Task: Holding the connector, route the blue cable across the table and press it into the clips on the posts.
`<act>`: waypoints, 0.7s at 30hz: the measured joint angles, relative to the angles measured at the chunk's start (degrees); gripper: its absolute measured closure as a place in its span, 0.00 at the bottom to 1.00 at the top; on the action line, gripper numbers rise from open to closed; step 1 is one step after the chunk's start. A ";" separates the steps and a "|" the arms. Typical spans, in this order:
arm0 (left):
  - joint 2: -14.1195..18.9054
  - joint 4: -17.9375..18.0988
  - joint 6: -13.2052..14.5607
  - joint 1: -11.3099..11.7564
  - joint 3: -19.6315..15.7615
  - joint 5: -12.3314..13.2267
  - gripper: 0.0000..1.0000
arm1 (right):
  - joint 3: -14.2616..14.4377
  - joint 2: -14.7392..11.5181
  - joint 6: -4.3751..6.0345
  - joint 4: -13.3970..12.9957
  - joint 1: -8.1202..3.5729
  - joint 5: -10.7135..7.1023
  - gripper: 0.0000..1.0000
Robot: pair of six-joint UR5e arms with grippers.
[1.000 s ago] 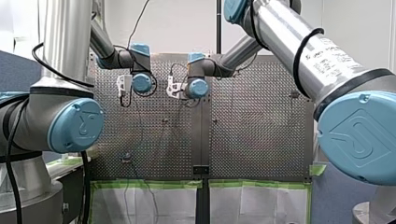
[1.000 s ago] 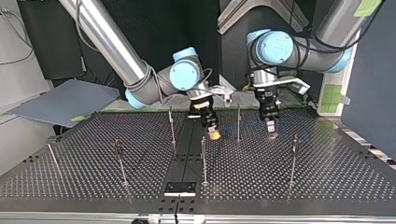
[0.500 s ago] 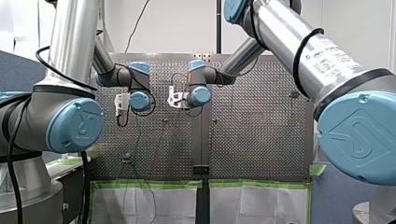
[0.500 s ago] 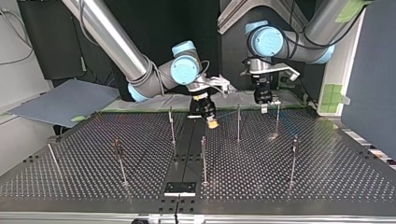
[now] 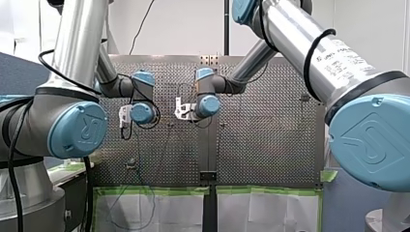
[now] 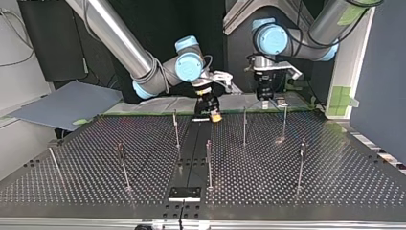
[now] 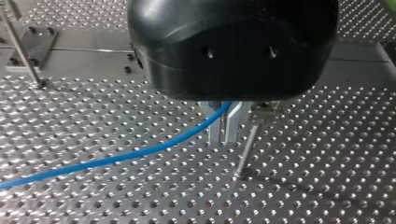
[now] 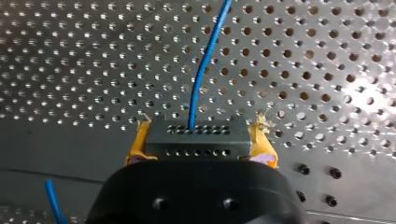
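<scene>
Yellow pads [image 8: 138,142] of my right gripper [image 8: 198,136] are clamped on the dark connector [image 8: 195,144], one on each side. The blue cable [image 8: 201,74] leaves the connector's front face and runs ahead over the perforated table [image 6: 311,191]. In the top view this gripper hangs at the far end of the centre rail [image 6: 191,143]. My left gripper [image 7: 224,133] is off to that rail's right in the same view (also at the table's far edge). Its metal fingers [image 7: 214,130] are pinched together on the cable, with a thin post [image 7: 246,149] just beside them.
</scene>
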 joint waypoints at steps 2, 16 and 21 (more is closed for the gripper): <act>-0.96 0.93 -0.06 0.02 0.00 0.23 1.00 | 0.45 0.00 -0.10 -0.01 -0.01 -0.50 1.00; -6.17 3.19 -0.77 0.86 0.07 1.53 1.00 | 1.23 0.01 0.23 0.05 -0.57 -2.47 1.00; -7.96 4.80 -0.99 0.97 0.27 1.90 1.00 | 1.30 0.05 0.37 0.05 -1.08 -2.84 1.00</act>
